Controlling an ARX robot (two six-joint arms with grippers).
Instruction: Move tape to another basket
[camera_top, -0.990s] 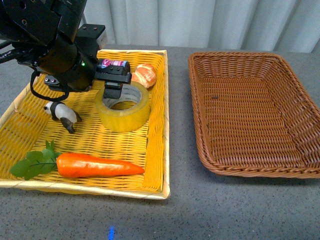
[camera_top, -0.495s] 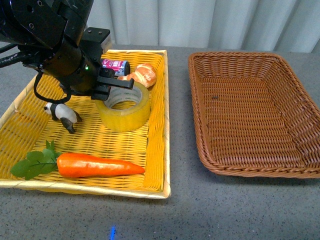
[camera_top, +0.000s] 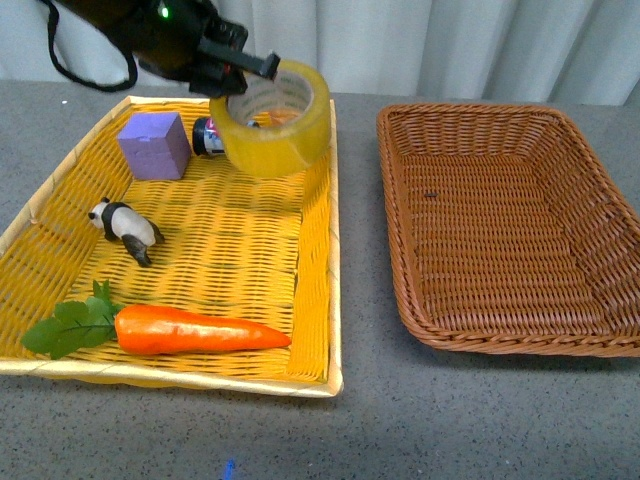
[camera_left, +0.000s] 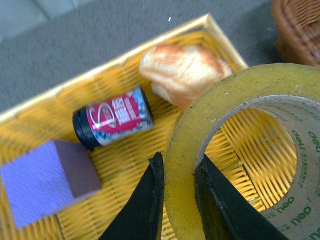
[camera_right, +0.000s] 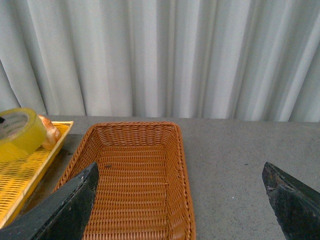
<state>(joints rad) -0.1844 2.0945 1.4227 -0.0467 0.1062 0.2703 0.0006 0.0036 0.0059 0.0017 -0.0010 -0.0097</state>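
The tape (camera_top: 272, 120), a wide yellowish roll with a white printed core, hangs tilted above the far right corner of the yellow tray. My left gripper (camera_top: 240, 75) is shut on its wall. In the left wrist view the two black fingers (camera_left: 180, 160) pinch the tape (camera_left: 235, 85), one inside the core and one outside. The brown wicker basket (camera_top: 500, 230) stands to the right, with nothing in it. My right gripper (camera_right: 180, 170) is open short of the near end of the basket (camera_right: 135, 175), holding nothing. The tape (camera_right: 20, 132) shows at that view's left edge.
The yellow woven tray (camera_top: 315, 300) holds a purple cube (camera_top: 153, 145), a small can (camera_top: 207, 135), a toy panda (camera_top: 125, 225) and a carrot (camera_top: 195, 330). A bread roll (camera_left: 180, 70) lies in its far corner. Grey tabletop separates tray and basket.
My left gripper has lifted the tape off the tray floor, up and toward the back. The purple cube, hidden behind the arm before, now shows.
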